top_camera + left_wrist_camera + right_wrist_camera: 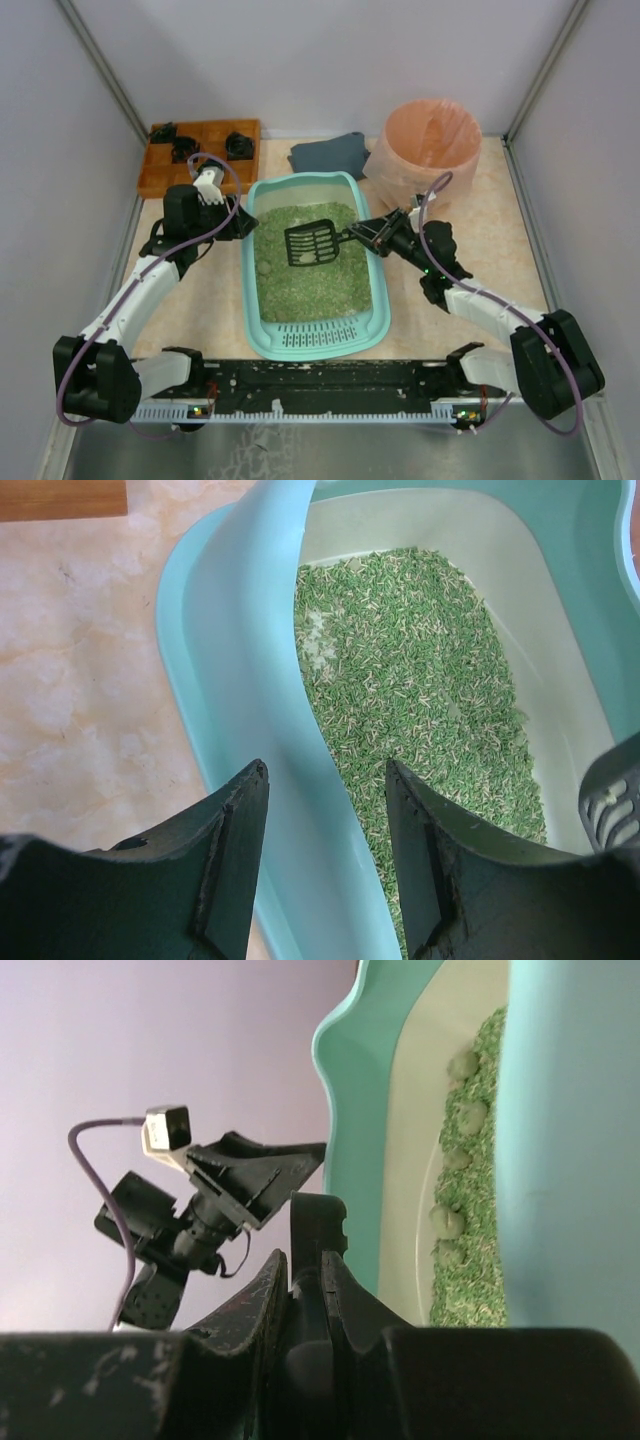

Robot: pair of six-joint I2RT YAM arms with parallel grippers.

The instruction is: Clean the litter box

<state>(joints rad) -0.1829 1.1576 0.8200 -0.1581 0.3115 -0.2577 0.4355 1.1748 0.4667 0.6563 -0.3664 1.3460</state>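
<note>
The light teal litter box (376, 300) lies mid-table with green litter and a slotted grille (310, 338) at its near end. My right gripper (368, 233) is shut on the handle of a black slotted scoop (312, 243), which hangs over the litter; the handle (318, 1228) shows between the shut jaws (305, 1260). My left gripper (242, 222) is open and straddles the box's left wall (250, 680), with one finger (235, 850) outside and the other over the litter (410, 670). Grey-green clumps (446, 1220) lie in the litter along the left side (265, 268).
A round bin lined with a pink bag (428, 145) stands at the back right. A brown wooden tray with black pieces (200, 158) is at the back left. A dark grey cloth (330, 155) lies behind the litter box. Grey walls close in both sides.
</note>
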